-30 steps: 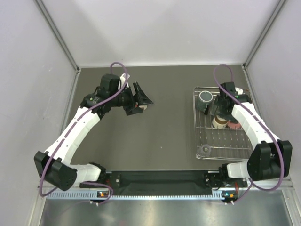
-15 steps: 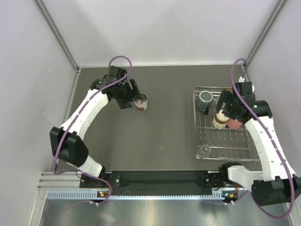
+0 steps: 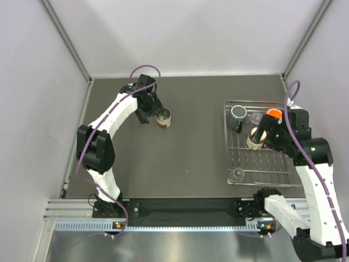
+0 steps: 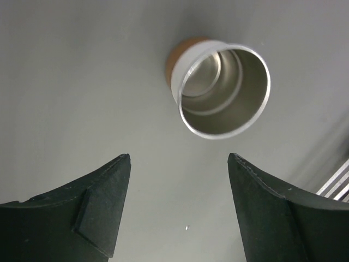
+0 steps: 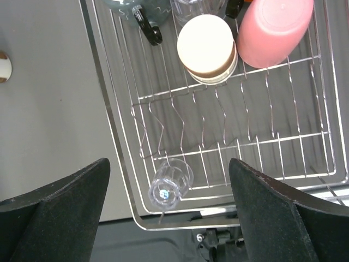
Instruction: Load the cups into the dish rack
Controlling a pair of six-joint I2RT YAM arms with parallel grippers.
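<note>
A: How does the left arm stand?

B: It climbs from its base at the near edge of the tabletop [image 3: 191, 158] along the left side. It bends about halfway along that side and turns back toward the middle. The left gripper [image 4: 179, 161] points down, fingers spread wide, with bare tabletop between them and nothing in its hold.

A: And the cup in front of it?

B: The steel cup [image 3: 163, 118] stands upright on the tabletop, mouth up, left of centre and nearer the far edge. It is just beyond the fingertips [image 4: 117, 174] and apart from them. A brown-orange band shows at its base in the left wrist view.

A: The right arm?

B: From its base it loops out past the near-right corner, then folds up and back inward. That puts the right gripper [image 5: 168, 164] above the dish rack [image 3: 228, 143], looking down into it at a slant. Its fingers also stand wide apart and grasp nothing.

A: Where is the rack, and what does it carry?

B: It lies along the tabletop's right edge. The dark green cup [image 3: 238, 112] sits at its far-left corner, with a clear cup [image 3: 254, 117] beside it and an orange cup [image 3: 272, 113] further right. Just nearer than those, a cream-bottomed cup [image 5: 207, 46] stands bottom up, and the pink cup [image 5: 272, 27] stands bottom up right beside it. Whether those two touch cannot be told. A second clear cup [image 5: 170, 183] stands bottom up at the rack's near-left corner.
</note>
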